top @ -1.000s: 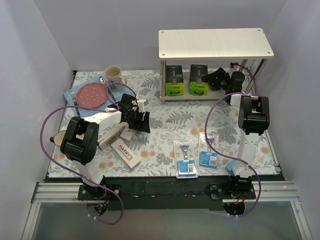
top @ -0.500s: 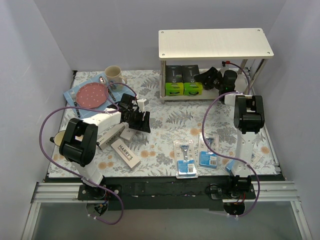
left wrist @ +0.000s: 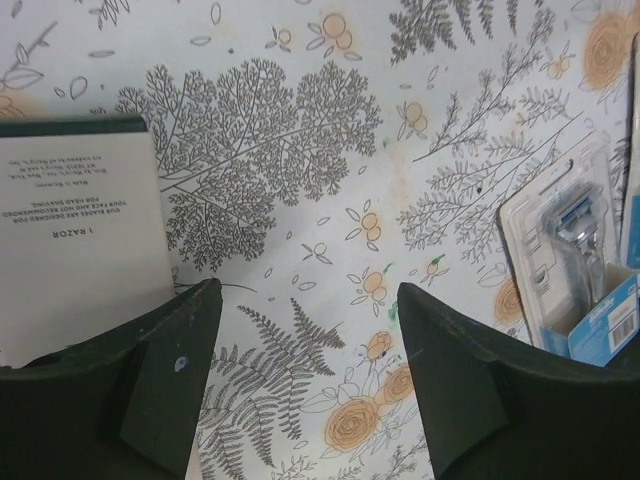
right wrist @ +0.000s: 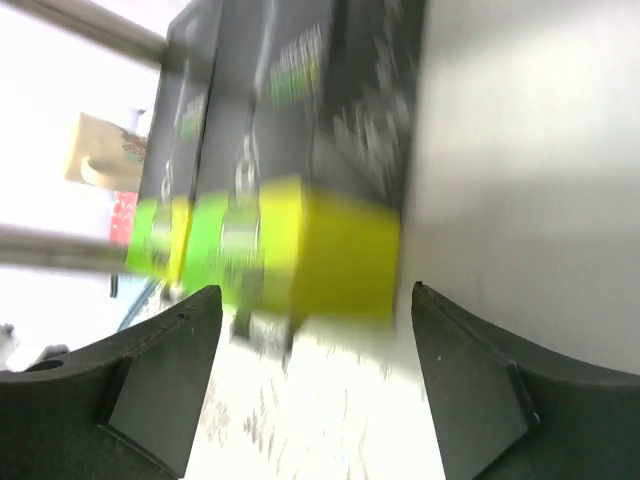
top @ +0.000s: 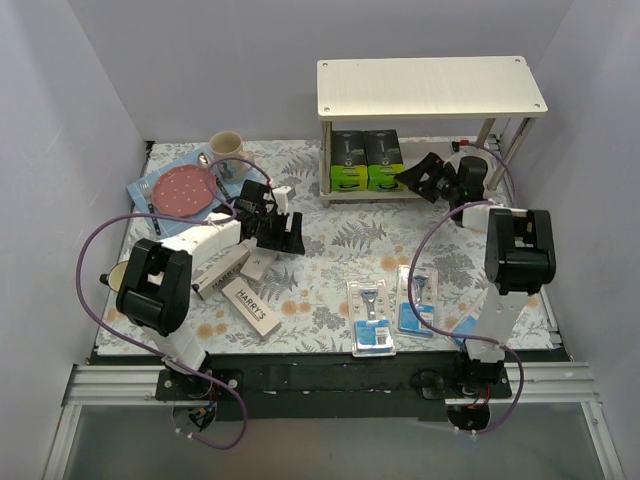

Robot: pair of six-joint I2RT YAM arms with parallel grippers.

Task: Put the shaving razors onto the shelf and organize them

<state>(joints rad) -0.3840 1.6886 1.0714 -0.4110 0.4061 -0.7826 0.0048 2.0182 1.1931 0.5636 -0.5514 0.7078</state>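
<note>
The shelf (top: pixel 430 88) stands at the back right. Two black-and-lime razor boxes (top: pixel 365 160) stand side by side, touching, on its lower board, and show blurred in the right wrist view (right wrist: pixel 320 240). My right gripper (top: pixel 418 180) (right wrist: pixel 315 290) is open just right of them, holding nothing. Two blue-carded blister packs (top: pixel 371 316) (top: pixel 417 300) lie flat at the front. White HARRY'S boxes (top: pixel 250 305) (top: pixel 222 268) lie at the left. My left gripper (top: pixel 287 232) (left wrist: pixel 308 290) hovers open over the cloth between a white box (left wrist: pixel 75 230) and a blister pack (left wrist: pixel 575 260).
A cream mug (top: pixel 226 148) and a pink speckled plate (top: pixel 188 187) on a blue mat sit at the back left. The shelf's metal legs (top: pixel 325 160) frame the lower tier. Purple cables loop from both arms. Walls close in on three sides.
The right lime box slid left against the other one. My right gripper then drew back toward the front and opened wider. My left gripper shifted slightly away and opened wider.
</note>
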